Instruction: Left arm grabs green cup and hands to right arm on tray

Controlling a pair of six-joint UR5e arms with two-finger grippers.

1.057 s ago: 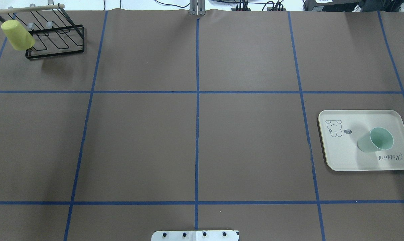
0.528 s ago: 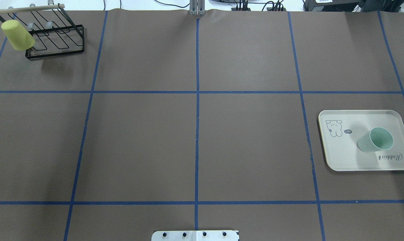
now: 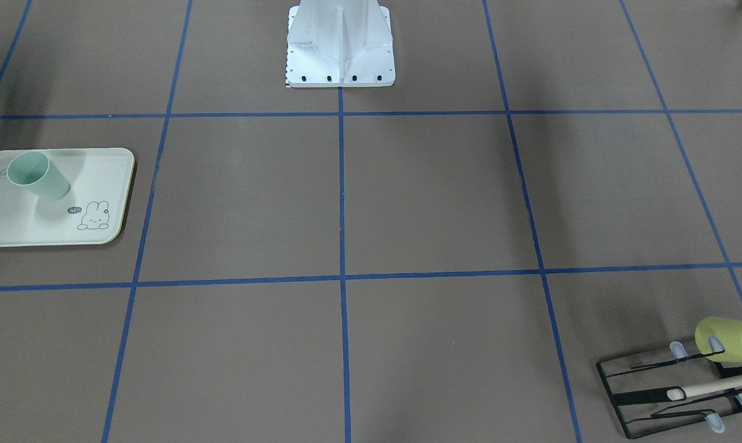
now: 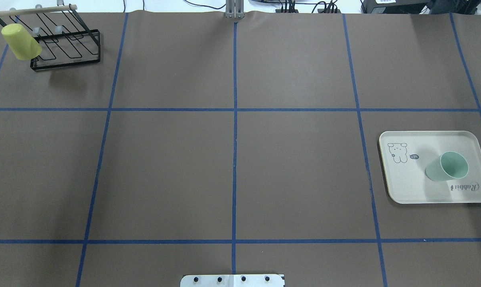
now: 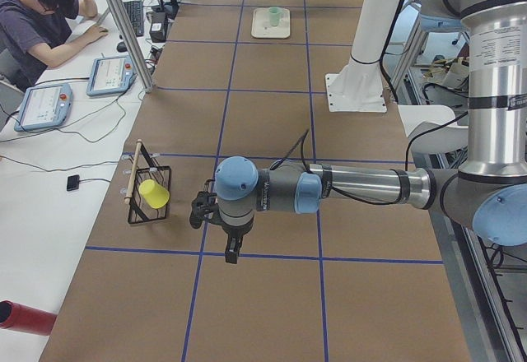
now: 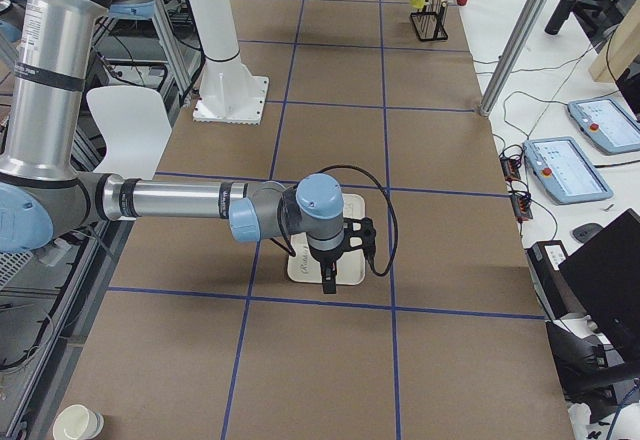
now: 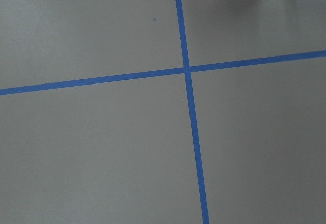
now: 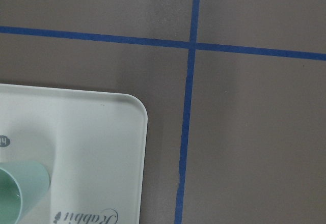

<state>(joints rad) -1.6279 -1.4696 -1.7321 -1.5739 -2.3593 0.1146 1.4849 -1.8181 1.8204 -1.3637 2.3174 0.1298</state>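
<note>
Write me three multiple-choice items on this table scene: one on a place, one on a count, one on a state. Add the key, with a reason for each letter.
1. The cream rectangular tray lies:
A. on the robot's right
B. on the robot's left
C. dead centre

2. Cups showing in the overhead view:
A. one
B. two
C. three

3. The pale mint-green plastic cup is:
A. upright on the tray
B. lying on its side
C. upside down

Key:
1. A, since the tray sits at the right edge of the overhead view.
2. B, since there is the mint cup plus one yellow-green plastic cup at the far left corner.
3. A, since its open mouth faces up and its base rests on the tray.
</note>
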